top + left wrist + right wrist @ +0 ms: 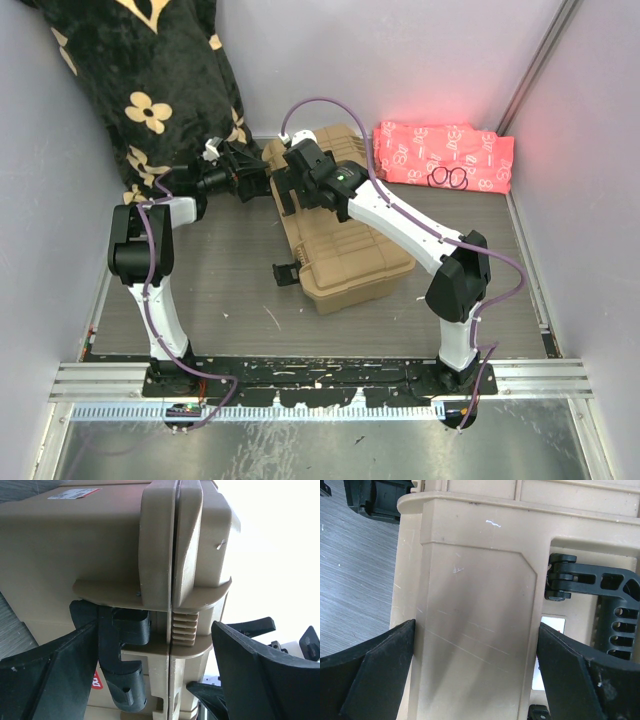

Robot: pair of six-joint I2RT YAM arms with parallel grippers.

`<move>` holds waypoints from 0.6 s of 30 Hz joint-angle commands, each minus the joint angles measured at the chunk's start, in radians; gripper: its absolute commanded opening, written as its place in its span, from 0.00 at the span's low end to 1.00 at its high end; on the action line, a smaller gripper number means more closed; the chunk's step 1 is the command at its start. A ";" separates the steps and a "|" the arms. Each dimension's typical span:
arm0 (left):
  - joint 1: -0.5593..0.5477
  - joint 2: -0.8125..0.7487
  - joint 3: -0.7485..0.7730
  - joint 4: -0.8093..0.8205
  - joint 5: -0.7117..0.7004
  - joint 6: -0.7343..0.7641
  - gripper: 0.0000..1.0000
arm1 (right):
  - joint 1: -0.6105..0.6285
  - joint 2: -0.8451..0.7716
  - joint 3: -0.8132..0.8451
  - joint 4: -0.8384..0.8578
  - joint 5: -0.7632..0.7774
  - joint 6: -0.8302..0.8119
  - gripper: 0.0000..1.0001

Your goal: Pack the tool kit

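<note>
1. I'm watching the tan toolbox [350, 250] lying shut on the desk [210, 280], roughly in the middle, with its long side running away from the arm bases.
2. My left end effector [156, 625] is hovering at the box's far-left corner with its fingers spread wide. The seam between lid and base is sitting between them, and a black latch [122, 655] is showing just beside the left finger.
3. My right end effector [476, 625] is reaching over the top of the box, fingers also wide apart and framing a flat tan panel. I cannot tell whether the pads are touching it.
4. The black handle [605, 600] is showing just to the right of that panel.
5. A pink patterned cloth [445, 155] is lying at the far right beyond the box, and a black floral blanket [150, 80] is draping down in the far-left corner.
</note>
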 commanded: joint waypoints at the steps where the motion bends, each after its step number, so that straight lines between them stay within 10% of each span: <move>1: -0.110 -0.058 0.056 0.073 0.050 -0.032 0.89 | 0.045 0.194 -0.155 -0.366 -0.364 0.014 0.89; 18: -0.137 -0.136 0.027 0.022 0.060 -0.035 0.89 | 0.045 0.173 -0.195 -0.341 -0.369 0.021 0.89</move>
